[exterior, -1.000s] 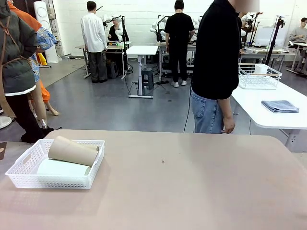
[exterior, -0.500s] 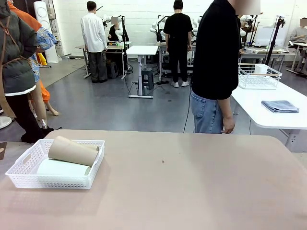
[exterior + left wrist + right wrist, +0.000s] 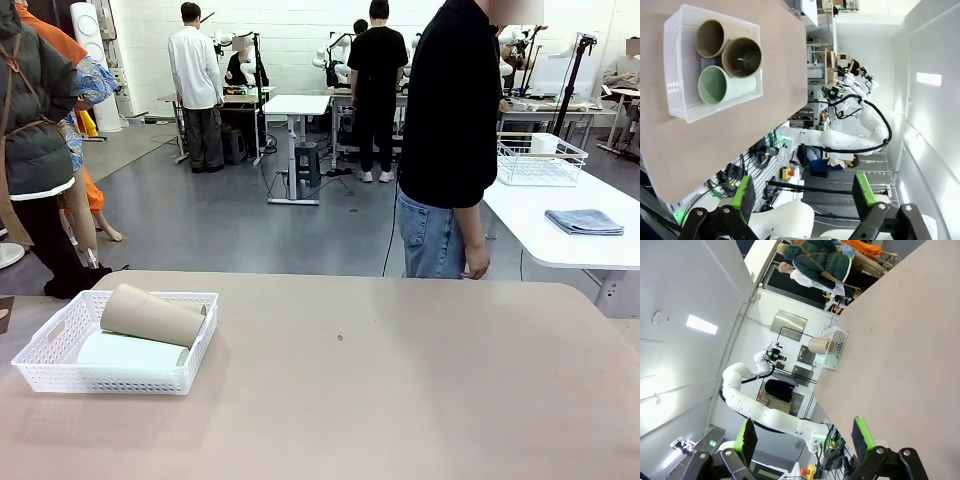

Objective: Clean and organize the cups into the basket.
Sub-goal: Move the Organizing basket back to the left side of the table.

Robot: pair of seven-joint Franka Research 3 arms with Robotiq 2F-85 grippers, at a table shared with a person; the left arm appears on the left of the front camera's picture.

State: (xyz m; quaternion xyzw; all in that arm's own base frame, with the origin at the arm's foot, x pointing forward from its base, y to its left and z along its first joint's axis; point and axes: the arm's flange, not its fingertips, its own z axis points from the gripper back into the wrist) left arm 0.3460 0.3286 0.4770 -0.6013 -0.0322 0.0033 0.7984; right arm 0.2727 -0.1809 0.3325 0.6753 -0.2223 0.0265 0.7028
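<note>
Both tools are lifted off the desk point(image 3: 400, 400), left tool point(image 3: 802, 192) and right tool point(image 3: 805, 432) with fingers spread, holding nothing. The basket point(image 3: 60, 375) near the desk's left edge holds the mint cup point(image 3: 130, 352) and tan cups point(image 3: 152, 315) lying down. Beyond, a person point(image 3: 455, 140) stands.

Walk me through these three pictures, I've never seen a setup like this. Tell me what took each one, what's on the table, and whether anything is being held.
One fixed camera looks across the table at a person standing on the far side. The other two sit on the robot's wrists, looking along each claw. The left gripper and right gripper both hang open, holding nothing. On the table sits a white basket. The left wrist picture shows three cups lying in it: a mint cup and two brown cups, one resting on top.
</note>
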